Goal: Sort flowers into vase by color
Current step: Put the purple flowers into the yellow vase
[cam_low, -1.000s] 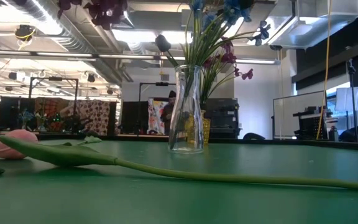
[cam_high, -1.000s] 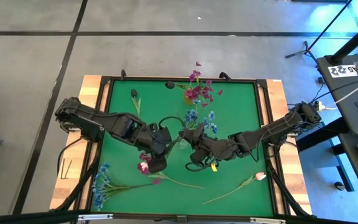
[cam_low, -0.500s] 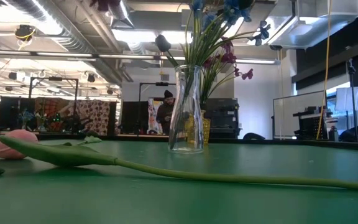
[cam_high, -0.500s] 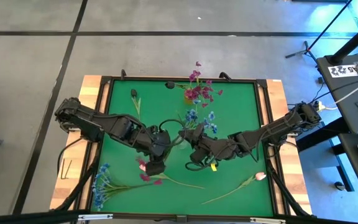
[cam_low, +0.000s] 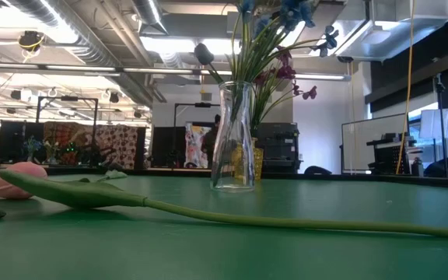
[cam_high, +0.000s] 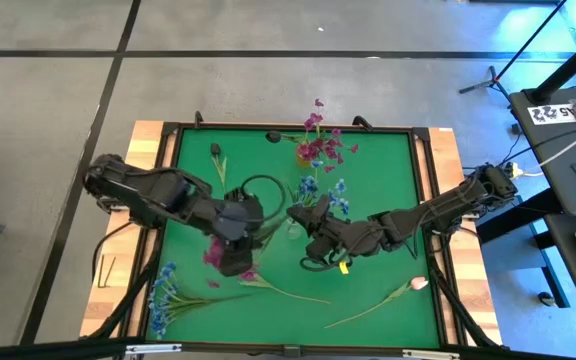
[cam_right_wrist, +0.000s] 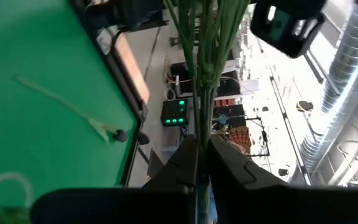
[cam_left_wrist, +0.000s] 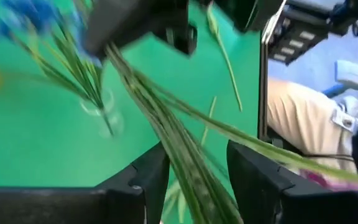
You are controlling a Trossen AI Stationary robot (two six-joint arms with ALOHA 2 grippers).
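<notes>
The green-topped bench (cam_high: 388, 180) with pale wooden side rails fills the middle of the high view, and two dark jointed arms reach in over it from the left and right edges. The left end effector (cam_high: 230, 262) sits lower left of centre; in its wrist view its two dark fingers (cam_left_wrist: 143, 174) stand apart with a bundle of thin green stems (cam_left_wrist: 185, 168) running loosely between them, so it is released rather than clamped. The right end effector (cam_high: 303, 212) lies just right of centre, and its wrist view shows its fingers (cam_right_wrist: 188, 163) pinched together on a cluster of green stems (cam_right_wrist: 205, 62), clenched on the magenta-purple flowers that the left one is letting go. A clear glass bottle-shaped vase stands upright at centre in the low view, holding blue-blossom sprays (cam_high: 323, 192). A yellow vase (cam_high: 303, 158) near the upper middle of the bench holds magenta-purple sprays (cam_high: 320, 145). A long spray of blue flowers (cam_high: 168, 295) lies flat at the lower left of the bench, with a magenta-purple bunch held up in the air just right of it near the left end effector. A white-pink tulip with a long green stem (cam_high: 393, 297) lies at the lower right. A dark-budded stem (cam_high: 217, 160) lies at the upper left.
</notes>
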